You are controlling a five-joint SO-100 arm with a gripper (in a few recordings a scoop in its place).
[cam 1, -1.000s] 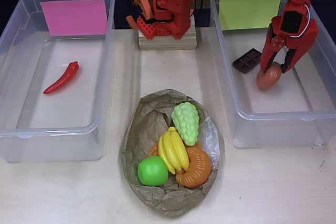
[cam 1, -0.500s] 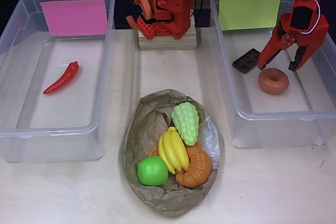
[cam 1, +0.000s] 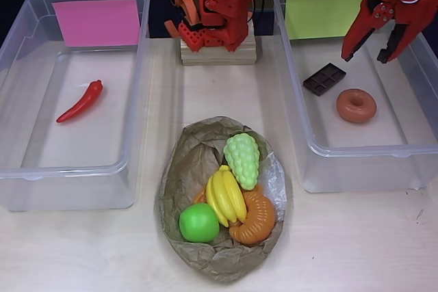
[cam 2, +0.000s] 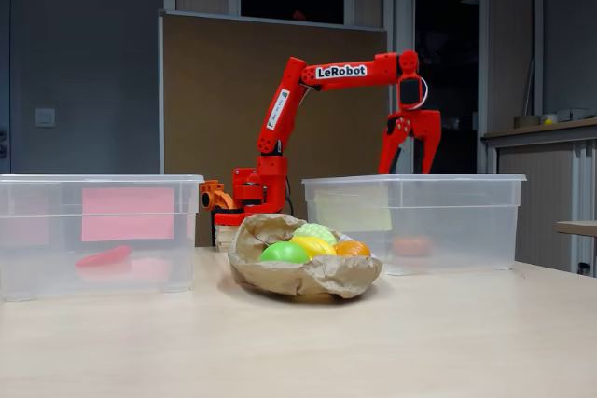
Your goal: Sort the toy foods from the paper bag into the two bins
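Note:
My red gripper (cam 1: pixel 367 55) (cam 2: pixel 409 171) hangs open and empty above the right bin (cam 1: pixel 410 152) (cam 2: pixel 504 221), the one with the yellow-green label. In that bin lie a brown donut (cam 1: pixel 356 105) and a brown chocolate bar (cam 1: pixel 324 78). The left bin (cam 1: pixel 20 169) (cam 2: pixel 28 230) with the pink label holds a red chili (cam 1: pixel 81 100). Between the bins sits the crumpled paper bag (cam 1: pixel 188 162) (cam 2: pixel 308 275) with green grapes (cam 1: pixel 242 156), yellow bananas (cam 1: pixel 226 195), a green apple (cam 1: pixel 199 222) and an orange croissant (cam 1: pixel 254 219) in it.
The arm's base (cam 1: pixel 215 11) stands on a wooden block at the back middle of the table. Bare tabletop (cam 1: pixel 356 244) lies in front of the bins and around the bag.
The gripper let go of the donut, which now lies flat in the right bin. It then opened partway and rose up and back, away from the donut.

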